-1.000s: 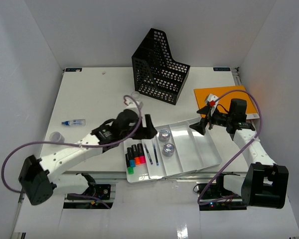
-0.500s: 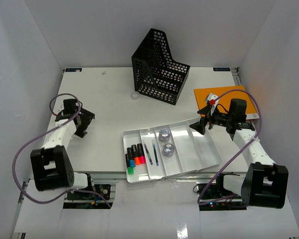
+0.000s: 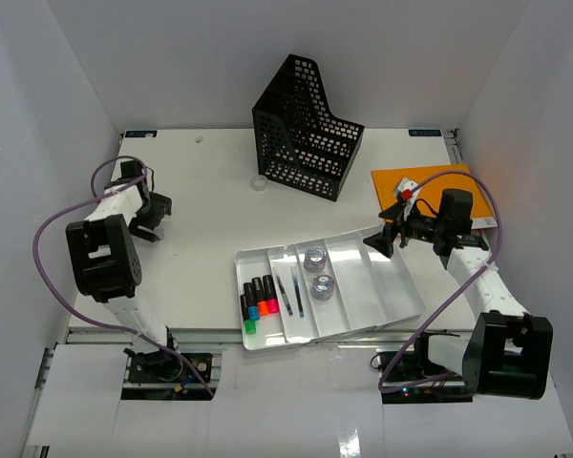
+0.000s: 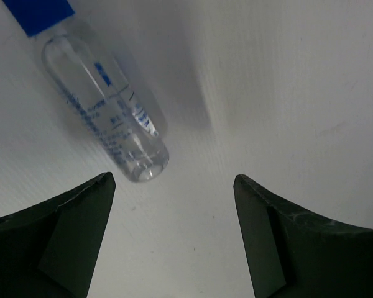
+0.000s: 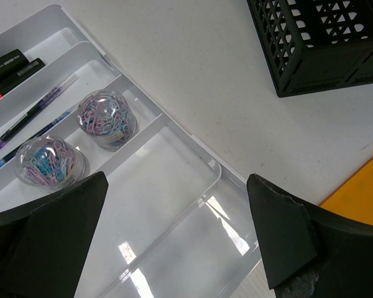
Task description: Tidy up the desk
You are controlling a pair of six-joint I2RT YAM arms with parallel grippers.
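Observation:
The desk [image 3: 210, 215] is a white tabletop walled by white panels. At its far left my left gripper [image 3: 151, 227] hangs low and open over a small clear bottle [image 4: 105, 118] with a blue cap. In the left wrist view the bottle's rounded base lies just beyond my left gripper [image 4: 174, 180], nearer the left finger, and nothing is between the jaws. My right gripper [image 3: 382, 242] is open above the right end of the white compartmented tray [image 3: 401, 303]. In the right wrist view my right gripper [image 5: 177, 180] frames an empty compartment [image 5: 174, 205].
The tray holds several markers [image 3: 258, 296], two pens [image 3: 290, 291] and two clear domes of paper clips [image 3: 314, 258]. A black mesh file holder [image 3: 306, 129] stands at the back. A small ring [image 3: 259, 182] lies beside it. An orange folder [image 3: 430, 186] lies at the right.
My left arm has swung from the tray's left end out to the far left of the desk, ending over the clear bottle. The right arm has not moved.

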